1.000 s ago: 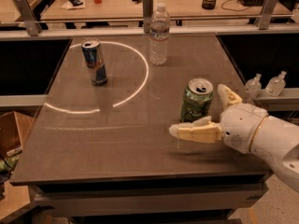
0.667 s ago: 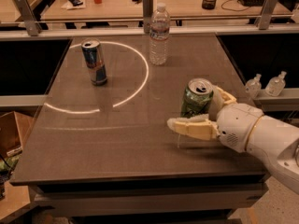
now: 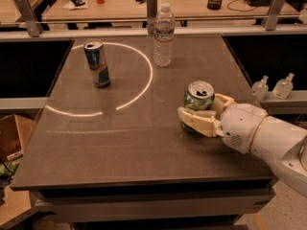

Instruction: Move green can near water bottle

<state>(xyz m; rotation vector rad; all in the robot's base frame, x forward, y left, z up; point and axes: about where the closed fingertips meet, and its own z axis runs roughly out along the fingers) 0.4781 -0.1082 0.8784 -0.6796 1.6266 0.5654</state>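
The green can (image 3: 197, 96) stands upright on the dark table (image 3: 134, 147), right of the middle. My gripper (image 3: 199, 108) comes in from the right and its pale fingers (image 3: 197, 122) clasp the can front and back, low on its body. The water bottle (image 3: 163, 35), clear with a white cap and a label band, stands upright at the table's far edge, well beyond the can and a little to its left.
A blue-and-silver can (image 3: 97, 63) stands at the far left of the table, inside a bright light arc. Two small clear bottles (image 3: 271, 86) sit on a ledge to the right. A rail and a cluttered wooden table (image 3: 129, 4) lie behind.
The near finger has moved up against the green can, so the gripper now clasps it. The can has shifted slightly left; the bottle and the blue can stay where they were.
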